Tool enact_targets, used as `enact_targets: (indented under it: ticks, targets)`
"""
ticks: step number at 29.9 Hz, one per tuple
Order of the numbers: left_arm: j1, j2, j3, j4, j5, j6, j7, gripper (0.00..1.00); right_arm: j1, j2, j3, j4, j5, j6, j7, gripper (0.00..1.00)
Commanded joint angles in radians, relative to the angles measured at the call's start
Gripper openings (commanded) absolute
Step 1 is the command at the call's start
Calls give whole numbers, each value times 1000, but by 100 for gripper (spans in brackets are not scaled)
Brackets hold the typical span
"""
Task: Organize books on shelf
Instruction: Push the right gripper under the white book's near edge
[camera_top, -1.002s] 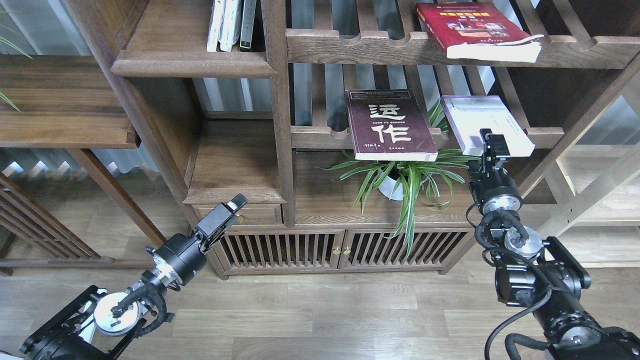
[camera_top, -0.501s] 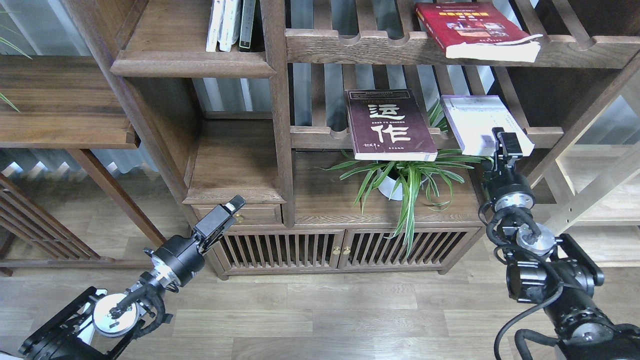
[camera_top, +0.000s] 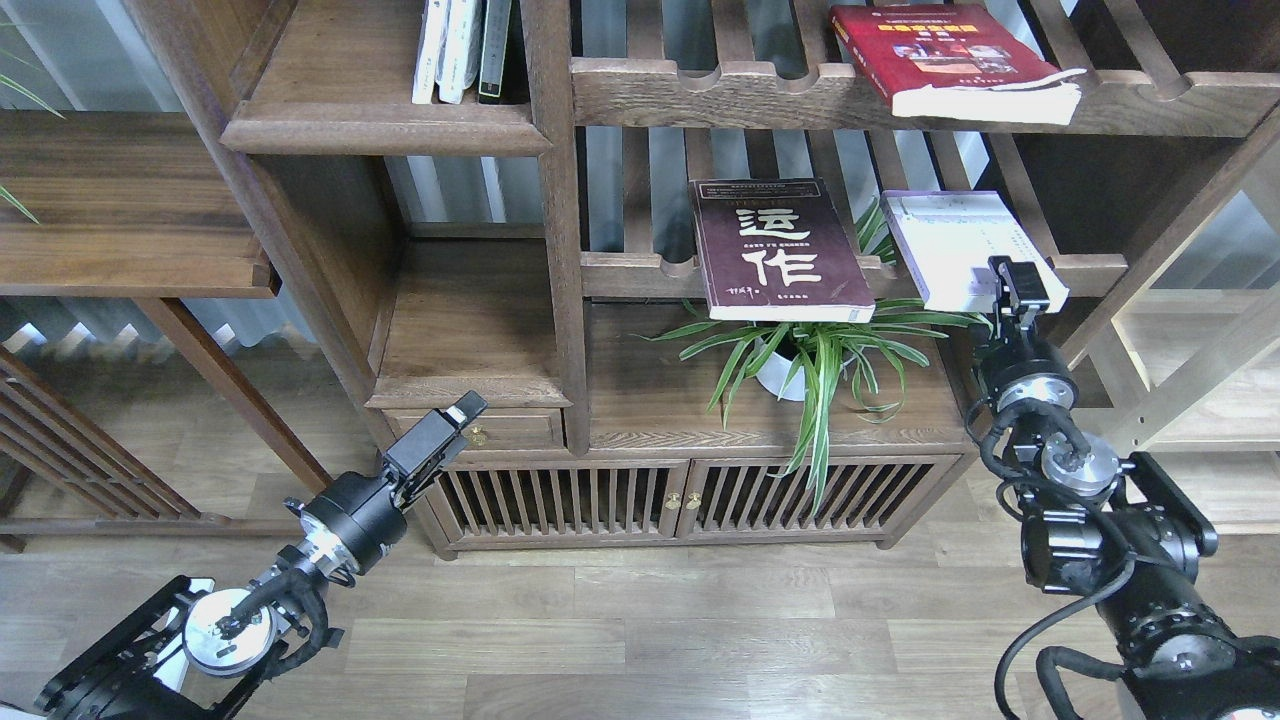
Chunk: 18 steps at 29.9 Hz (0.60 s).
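The pale lavender-white book (camera_top: 950, 240) and the dark maroon book (camera_top: 775, 250) with white characters lie flat on the middle slatted rack. The thick red book (camera_top: 940, 55) lies on the upper slatted rack. The solid-board shelf (camera_top: 380, 125) at upper left holds a few upright books (camera_top: 465, 50). My right gripper (camera_top: 1017, 283) is at the lavender book's near right corner and overlaps it; its fingers cannot be told apart. My left gripper (camera_top: 462, 408) hangs low in front of the small drawer, holding nothing, its fingers also indistinct.
A second solid-board compartment (camera_top: 470, 385) sits below the shelf. A spider plant in a white pot (camera_top: 785, 375) stands under the middle rack. A low cabinet with slatted doors (camera_top: 680, 500) is beneath. A pale wooden frame (camera_top: 1180, 390) stands at the right.
My right gripper has moved right along the lavender book's near edge to its right corner. The book has hardly moved. The left arm has sunk slightly.
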Motion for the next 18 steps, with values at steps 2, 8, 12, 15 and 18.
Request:
enact_targets:
  ticks: [2,8,12,15,18]
  targets:
    - [0,2,0,4,-8,0,0,99,13,-6,0,-6,-8,-2,0,99]
    - [0,3,0,4,-28,0,0,99,28,-14,1,-17,-34,-39,9,87]
    - [0,3,-2,4,-28,0,0,99,35,-15,0,-17,-34,-56,23,81]
    - [2,3,-12,6,-28,0,0,99,35,-11,0,-17,-34,-56,23,74]
    - [0,3,-14,6,-28,0,0,99,33,-8,0,-17,-34,-56,23,69]
